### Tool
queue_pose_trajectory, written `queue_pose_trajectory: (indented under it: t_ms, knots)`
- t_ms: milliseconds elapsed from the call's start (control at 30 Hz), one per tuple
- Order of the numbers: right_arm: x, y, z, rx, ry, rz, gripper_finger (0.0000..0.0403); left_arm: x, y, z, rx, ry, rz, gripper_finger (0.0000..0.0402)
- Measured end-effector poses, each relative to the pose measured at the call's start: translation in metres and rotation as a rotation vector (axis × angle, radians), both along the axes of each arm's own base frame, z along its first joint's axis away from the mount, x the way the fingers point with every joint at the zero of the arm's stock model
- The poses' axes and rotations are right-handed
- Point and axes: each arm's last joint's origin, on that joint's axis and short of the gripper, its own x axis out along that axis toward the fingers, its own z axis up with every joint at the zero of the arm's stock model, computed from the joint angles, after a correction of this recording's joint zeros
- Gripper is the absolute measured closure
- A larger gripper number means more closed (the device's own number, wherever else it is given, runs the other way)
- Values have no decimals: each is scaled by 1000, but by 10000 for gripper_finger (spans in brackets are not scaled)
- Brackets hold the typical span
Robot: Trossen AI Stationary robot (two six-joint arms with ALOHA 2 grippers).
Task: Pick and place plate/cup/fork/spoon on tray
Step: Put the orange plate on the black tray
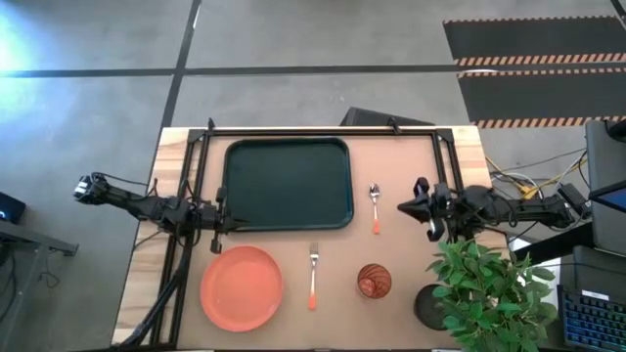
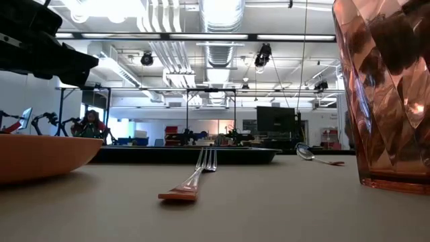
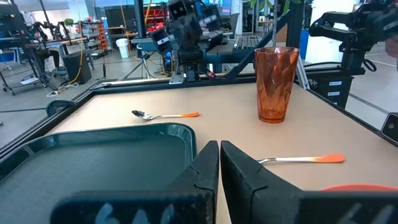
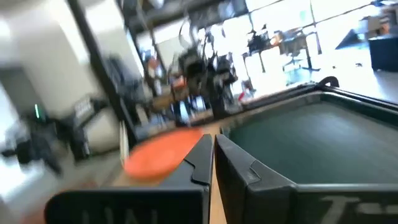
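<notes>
High view: left tool (image 1: 217, 227) and right tool (image 1: 403, 206), both closed empty, flank the tray (image 1: 287, 184).

1 tray (image 1: 287, 184), 1 plate (image 1: 242, 287), 1 cup (image 1: 374, 281), 1 fork (image 1: 313, 273), 1 spoon (image 1: 375, 206), 1 plant (image 1: 489, 293).

Both dark arms stretch inward low over the table from opposite sides, the left gripper (image 1: 217, 233) with its fingers (image 3: 249, 177) pressed together, the right gripper (image 1: 406, 205) likewise closed and holding nothing, each pointing toward the other.
</notes>
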Motion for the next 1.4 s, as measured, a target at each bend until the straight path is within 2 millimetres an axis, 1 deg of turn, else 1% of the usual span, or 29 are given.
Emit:
queue_pose_trajectory:
  t_ms: [100, 200, 267, 367, 633, 700, 800, 867, 933, 1033, 1167, 1200, 1233, 1267, 1333, 1400]
  knots:
    - [-1, -1, 6, 51, -62, -34, 394, 0, 0, 0, 0, 0, 0, 402]
    - [-2, -5, 11, 62, -118, -151, 394, 0, 0, 0, 0, 0, 0, 402]
    - [-3, -7, 11, 83, -122, -229, 394, 0, 0, 0, 0, 0, 0, 402]
    - [-3, -9, 11, 99, -123, -294, 394, 0, 0, 0, 0, 1, 0, 402]
    - [-3, -9, 11, 136, -132, -293, 394, 0, 0, 0, 10, 0, 0, 402]
    - [-3, -9, 12, 150, -137, -291, 394, 0, 1, 0, 134, -3, 17, 402]
    - [-3, -9, 12, 200, -146, -282, 394, 0, 2, 0, 396, 0, 30, 402]
    - [-3, -9, 12, 238, -152, -275, 394, 0, 2, 0, 498, 3, 20, 402]
    - [-3, -9, 12, 268, -157, -270, 394, 0, 2, 1, 551, -5, 26, 402]
    - [-3, -10, 12, 285, -162, -287, 394, 1, 2, 5, 539, -46, 38, 402]
    - [-4, -10, 12, 290, -164, -314, 394, 1, 2, 6, 536, -57, 42, 402]
    - [-4, -10, 12, 290, -165, -319, 394, 1, 3, 8, 525, -65, 64, 402]
    - [-4, -10, 12, 290, -165, -320, 394, 1, 4, 10, 460, -83, 115, 402]
    - [-4, -10, 12, 290, -165, -321, 394, 1, 6, 15, 340, -126, 190, 402]
    - [-4, -10, 12, 293, -165, -320, 394, -1, 10, 27, 24, -255, 351, 402]
    - [-4, -10, 12, 293, -165, -320, 394, -5, 14, 38, -266, -404, 461, 402]
